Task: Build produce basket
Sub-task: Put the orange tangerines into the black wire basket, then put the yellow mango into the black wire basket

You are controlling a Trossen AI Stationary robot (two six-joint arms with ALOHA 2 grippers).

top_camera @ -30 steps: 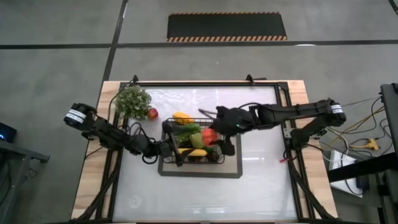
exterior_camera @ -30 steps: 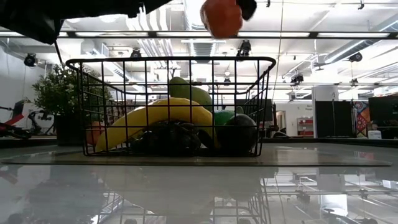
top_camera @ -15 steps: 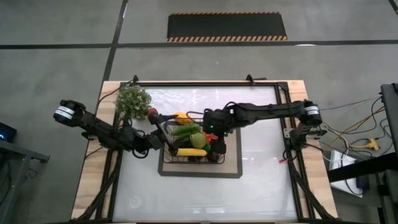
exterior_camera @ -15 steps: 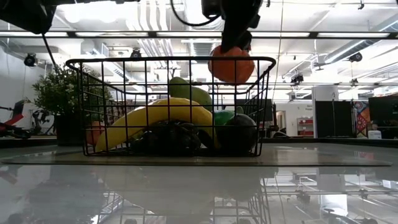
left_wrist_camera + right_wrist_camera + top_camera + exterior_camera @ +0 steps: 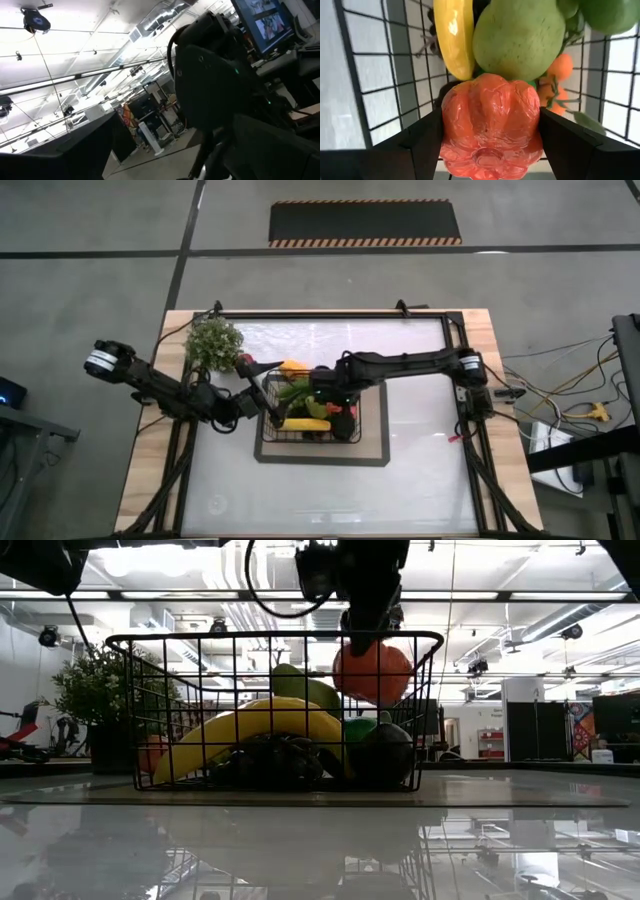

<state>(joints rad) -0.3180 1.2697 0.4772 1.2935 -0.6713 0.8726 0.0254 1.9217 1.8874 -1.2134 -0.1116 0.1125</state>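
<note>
I see the right gripper (image 5: 490,150) clamped on a ribbed red bell pepper (image 5: 490,125), its fingers (image 5: 422,142) flanking it, just below the rim of the rectangular black wire-mesh basket (image 5: 275,637). Open room remains toward the right wall. The yellow banana (image 5: 255,730) lies lengthwise across it. The left gripper's (image 5: 240,402) fingers are open; it waits beside the basket.

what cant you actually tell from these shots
- Basket bottom: in the low view the banana and dark fruit hide what lies behind.
- Red bell pepper: the right gripper holds it, but whether it touches the fruit below is unclear.
</note>
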